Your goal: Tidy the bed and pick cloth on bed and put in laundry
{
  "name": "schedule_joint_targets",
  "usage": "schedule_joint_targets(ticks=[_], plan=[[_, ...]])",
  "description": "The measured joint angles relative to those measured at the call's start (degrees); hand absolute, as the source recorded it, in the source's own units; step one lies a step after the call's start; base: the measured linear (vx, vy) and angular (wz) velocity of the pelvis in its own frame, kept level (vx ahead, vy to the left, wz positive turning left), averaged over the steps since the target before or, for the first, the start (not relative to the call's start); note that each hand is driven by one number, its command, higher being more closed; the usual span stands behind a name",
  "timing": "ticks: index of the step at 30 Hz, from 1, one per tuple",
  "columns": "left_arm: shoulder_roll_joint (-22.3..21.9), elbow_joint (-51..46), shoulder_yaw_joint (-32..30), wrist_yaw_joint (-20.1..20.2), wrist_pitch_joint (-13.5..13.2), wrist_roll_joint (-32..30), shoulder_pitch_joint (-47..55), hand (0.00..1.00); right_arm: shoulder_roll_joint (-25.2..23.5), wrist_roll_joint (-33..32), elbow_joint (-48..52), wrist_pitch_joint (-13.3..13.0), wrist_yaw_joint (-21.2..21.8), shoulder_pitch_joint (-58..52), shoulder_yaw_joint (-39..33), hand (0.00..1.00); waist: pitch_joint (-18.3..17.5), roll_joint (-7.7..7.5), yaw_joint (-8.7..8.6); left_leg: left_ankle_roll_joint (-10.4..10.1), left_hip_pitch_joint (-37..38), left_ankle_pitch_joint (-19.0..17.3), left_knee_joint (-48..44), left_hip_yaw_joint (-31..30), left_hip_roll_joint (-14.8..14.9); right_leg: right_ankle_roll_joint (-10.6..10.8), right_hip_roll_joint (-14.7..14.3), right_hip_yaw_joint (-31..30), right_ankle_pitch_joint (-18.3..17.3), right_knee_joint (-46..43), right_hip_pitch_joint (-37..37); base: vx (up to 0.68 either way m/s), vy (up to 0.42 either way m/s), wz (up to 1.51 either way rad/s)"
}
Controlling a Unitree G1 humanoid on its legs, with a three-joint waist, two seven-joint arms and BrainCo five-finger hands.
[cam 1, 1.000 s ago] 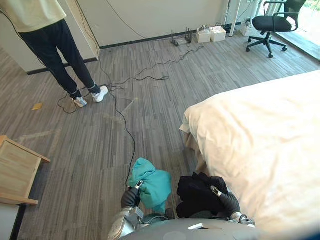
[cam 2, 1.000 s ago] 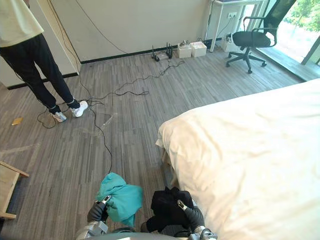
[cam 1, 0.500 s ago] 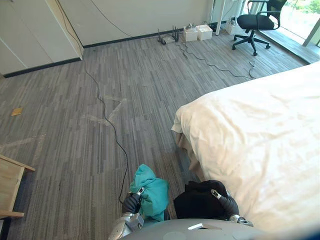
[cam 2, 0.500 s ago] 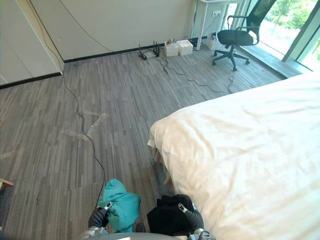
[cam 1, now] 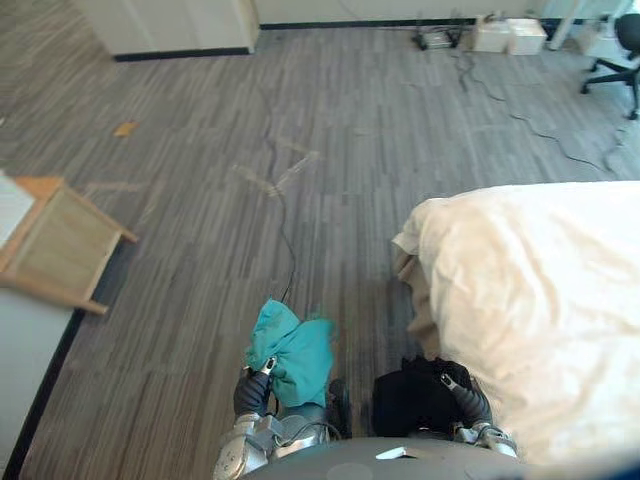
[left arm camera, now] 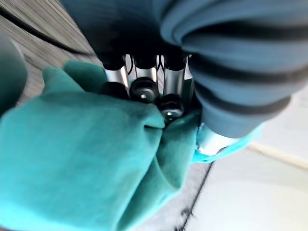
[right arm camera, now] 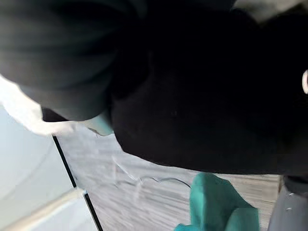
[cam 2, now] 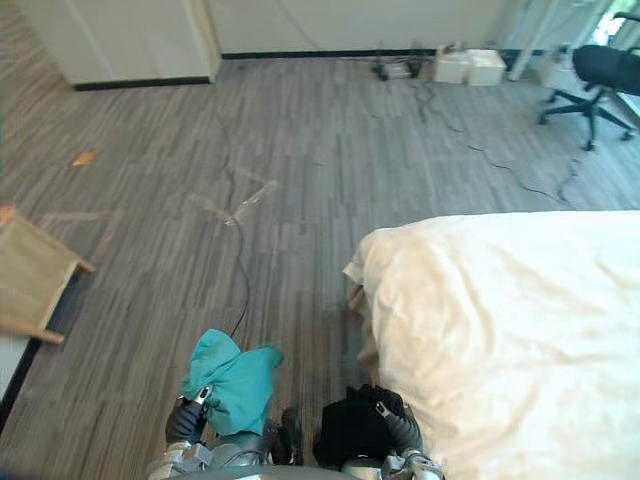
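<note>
Teal cloth (cam 1: 290, 345) sits bunched in the robot's left hand (cam 1: 252, 385), held up off the grey plank floor (cam 1: 330, 150) in front of the body. In the left wrist view the dark-tipped fingers (left arm camera: 144, 82) curl down into its folds and clamp it against the palm. On the other side, the right hand (cam 1: 468, 398) carries a black cloth (cam 1: 412, 398) as a dark bundle. A silver thumb lies over the top of it, pinching it, while the fingers are buried in the fabric. The right wrist view shows the same black cloth close up, with a corner of the teal one past it. Both bundles hang just beside the near corner of the bed (cam 1: 540, 300), whose cream cover lies wrinkled. Further left stands a light wooden stand (cam 1: 55, 245) next to a white surface. By the far wall are two white boxes (cam 1: 510, 35) and a black office chair (cam 2: 600, 70).
</note>
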State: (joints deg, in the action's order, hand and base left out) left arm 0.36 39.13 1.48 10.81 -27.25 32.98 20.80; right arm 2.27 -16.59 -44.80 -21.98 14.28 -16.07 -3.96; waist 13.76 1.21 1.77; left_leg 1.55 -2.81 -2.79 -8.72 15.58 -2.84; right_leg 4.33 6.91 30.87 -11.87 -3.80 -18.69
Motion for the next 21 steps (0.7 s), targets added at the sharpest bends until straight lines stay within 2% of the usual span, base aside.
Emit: schedule_joint_targets(ticks=[2, 3, 4, 5, 6, 7, 8, 9, 10, 11, 12, 13, 14, 16, 17, 18, 19, 21], plan=[[0.0, 0.4, -0.1, 0.0, 0.0, -0.1, 0.3, 1.00, -0.2, 0.0, 0.1, 0.0, 0.0, -0.1, 0.1, 1.00, -0.1, -0.24, 0.97, 0.7, 0.9, -0.6, 1.5, 1.9, -0.6, 0.0, 0.8, -0.2, -1.2, -0.1, 0.1, -0.13, 0.082, -0.08], [-0.1, 0.4, -0.4, 0.1, -0.1, -0.5, 0.7, 1.00, -0.1, 0.1, 0.1, 0.0, 0.0, 0.0, 0.1, 1.00, -0.2, -0.48, 0.99, 1.4, 0.9, -1.2, 1.4, 2.8, -1.2, 0.5, 1.7, -0.3, -3.0, -1.0, 0.5, -0.11, 0.121, 0.09], [0.1, 0.4, -0.5, 0.1, -0.1, -0.5, 1.2, 1.00, -0.2, 0.3, 0.6, 0.1, 0.1, -0.4, 0.1, 1.00, -1.3, -1.42, 0.70, 1.6, 1.0, -1.8, 1.6, 3.7, -2.3, 0.9, 3.4, -0.2, -4.4, -2.7, 1.6, -0.07, 0.138, 0.16], [0.3, 0.4, -0.7, 0.0, 0.0, -0.6, 1.0, 1.00, -0.7, 0.6, 0.6, 0.2, 0.1, -0.9, 0.1, 1.00, -2.0, -1.95, 0.80, 2.8, 1.5, -2.4, 1.3, 4.5, -2.5, 1.4, 4.5, 0.0, -5.0, -3.8, 2.1, 0.06, 0.126, 0.15], [0.7, 0.2, -0.6, -0.1, 0.1, -1.0, 2.3, 1.00, -1.0, 1.1, 0.9, 0.4, 0.1, -2.2, -0.1, 1.00, -3.2, -2.44, 1.29, 2.5, 1.5, -4.7, -1.4, 4.7, -2.5, 2.9, 5.9, 0.2, -6.3, -6.6, 2.2, 0.14, 0.067, 0.10], [0.6, 0.4, -0.5, -0.2, 0.1, -1.2, 2.4, 1.00, -0.8, 1.1, 1.0, 0.4, 0.1, -2.9, -0.1, 1.00, -3.7, -2.34, 1.01, 3.5, 0.9, -5.9, -2.2, 4.1, -2.9, 3.2, 6.4, -0.4, -6.1, -10.8, 2.5, 0.19, 0.076, 0.20], [0.4, 0.9, -0.5, -0.8, 0.7, -1.5, 2.5, 1.00, -0.2, 1.2, 1.1, 1.2, 0.1, -3.1, 0.1, 1.00, -3.7, -2.21, 0.81, 5.3, 1.6, -6.7, -2.8, 3.2, -3.2, 1.9, 10.0, -3.9, -5.4, -26.7, 8.7, 0.18, 0.177, 0.44], [1.0, 0.9, 0.2, -1.3, 0.7, -3.3, 2.6, 1.00, -0.4, 1.2, 1.2, 1.3, 0.1, -3.1, 0.2, 1.00, -4.0, -1.57, 0.38, 5.2, 3.6, -6.7, -1.1, 1.4, -3.6, 0.5, 12.6, -7.3, 0.7, -40.9, 15.4, 0.17, 0.199, 0.57], [1.3, 0.8, 0.7, -1.5, 0.8, -3.8, 2.5, 1.00, -0.7, 1.1, 1.6, 1.3, 0.3, -3.3, 0.1, 1.00, -3.8, -1.29, -0.02, 5.0, 4.8, -6.6, -0.1, 0.2, -4.1, 0.4, 13.6, -8.0, 2.9, -46.4, 17.7, 0.21, 0.189, 0.85], [2.3, 0.8, 1.2, -2.1, 0.8, -4.7, 2.7, 1.00, -0.9, 1.1, 2.5, 1.2, 0.2, -4.2, 0.3, 1.00, -3.7, -2.34, -1.06, 4.9, 7.2, -6.5, 1.7, -1.9, -4.6, 0.7, 14.2, -8.8, 2.9, -53.0, 21.0, 0.26, 0.085, 0.90], [2.9, 0.8, 1.4, -2.6, 0.8, -5.0, 2.4, 1.00, -0.9, 1.1, 3.1, 1.3, 0.2, -4.2, 1.5, 1.00, -3.6, -2.95, -1.10, 4.8, 9.3, -6.5, 3.2, -3.8, -4.8, 1.6, 13.2, -8.8, 1.8, -54.7, 23.3, 0.28, 0.069, 0.79], [3.0, 0.8, 1.3, -2.7, 0.9, -5.0, 2.3, 1.00, -0.8, 1.1, 3.5, 1.2, 0.2, -4.2, 1.9, 1.00, -3.6, -3.03, -0.98, 4.8, 10.1, -6.5, 3.9, -4.4, -4.8, 1.8, 12.6, -8.8, 1.1, -54.0, 24.5, 0.30, 0.057, 0.71], [3.2, 0.8, 1.7, -3.2, 1.3, -5.0, 2.2, 1.00, -0.7, 1.0, 4.4, 1.2, 0.2, -4.3, 2.7, 1.00, -3.5, -2.69, -1.07, 4.7, 11.3, -6.1, 4.8, -6.3, -4.8, 2.3, 11.2, -8.0, -1.0, -50.8, 26.8, 0.33, 0.056, 0.80], [3.2, 0.7, 1.9, -3.9, 2.4, -4.9, 0.9, 1.00, 0.0, 0.8, 6.2, 1.1, 0.2, -4.5, 2.8, 1.00, -2.9, -1.70, -1.66, 5.1, 12.8, -5.5, 4.8, -8.9, -4.7, 2.4, 8.9, -6.1, -2.2, -41.8, 28.6, 0.36, 0.057, 0.92], [2.7, 0.7, 1.9, -3.9, 3.2, -5.0, 0.2, 1.00, 1.0, 0.2, 6.8, 1.1, 0.2, -4.4, 3.6, 1.00, -2.4, -1.00, -1.96, 5.1, 13.5, -5.4, 4.6, -10.7, -4.7, 2.2, 6.9, -5.9, -2.0, -33.7, 29.3, 0.38, 0.059, 0.87], [2.5, 0.6, 1.9, -3.8, 3.6, -5.0, -0.4, 1.00, 1.2, -0.2, 7.3, 1.1, 0.3, -4.5, 3.8, 1.00, -2.0, -0.32, -2.12, 5.0, 14.5, -5.5, 4.6, -12.5, -4.5, 1.0, 4.7, -6.3, 0.1, -24.4, 29.6, 0.38, 0.058, 0.84], [2.5, 0.6, 1.8, -3.7, 3.6, -5.1, -0.4, 1.00, 1.3, -0.2, 7.6, 1.0, 0.3, -4.5, 3.8, 1.00, -1.9, -0.17, -2.13, 4.8, 14.9, -5.7, 4.6, -13.4, -4.5, 0.5, 3.8, -6.7, 1.9, -20.0, 29.9, 0.38, 0.053, 0.76], [2.5, 1.0, 1.8, -3.6, 3.6, -5.5, -0.3, 1.00, 1.9, -1.2, 8.5, 0.9, 0.8, -4.9, 3.8, 1.00, -1.5, 0.24, -1.99, 2.9, 17.3, -6.8, 4.3, -14.7, -4.6, -0.8, 0.8, -9.1, 8.5, -9.8, 31.7, 0.38, 0.042, 0.60]])
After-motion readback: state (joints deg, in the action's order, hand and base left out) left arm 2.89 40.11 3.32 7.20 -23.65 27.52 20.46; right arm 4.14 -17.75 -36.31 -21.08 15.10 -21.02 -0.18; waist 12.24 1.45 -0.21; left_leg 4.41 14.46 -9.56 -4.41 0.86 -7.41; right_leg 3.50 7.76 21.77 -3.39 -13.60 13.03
